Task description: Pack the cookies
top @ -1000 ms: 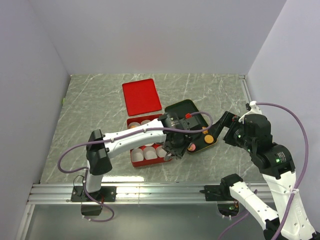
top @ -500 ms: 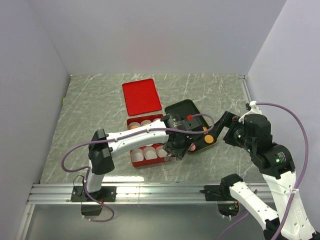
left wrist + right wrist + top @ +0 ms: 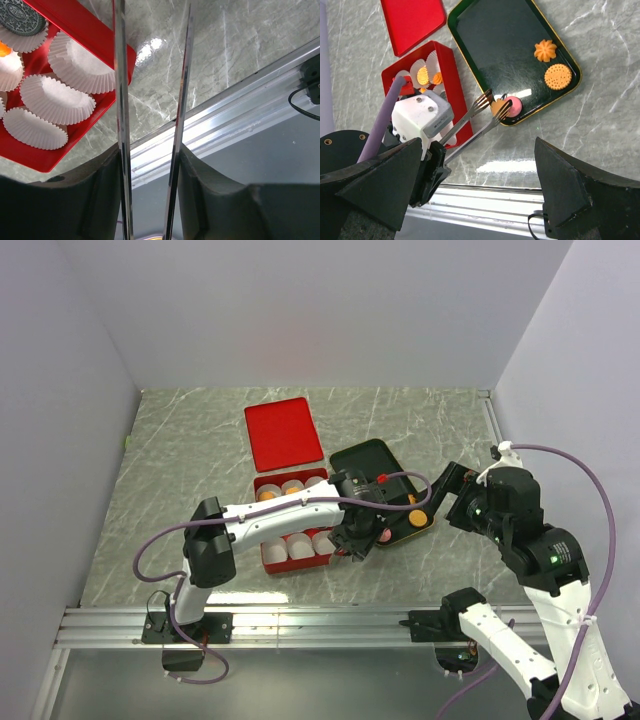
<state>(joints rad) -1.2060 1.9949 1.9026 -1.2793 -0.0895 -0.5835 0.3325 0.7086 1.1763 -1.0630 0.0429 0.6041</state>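
Left hand (image 3: 435,168): tongs half-open, tips around orange cookie (image 3: 498,106) beside pink cookie (image 3: 513,105) on black tray (image 3: 490,45). Right hand: spread wide, holding nothing.

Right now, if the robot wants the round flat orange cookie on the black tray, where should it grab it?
Probably by its thin outer edge, from straight above. The round orange cookie lies flat on the black tray, so only its rim offers two opposite sides to pinch. Bare tray shows around most of it; the flower-shaped cookie sits close beside it, so the fingers should close across the other sides.
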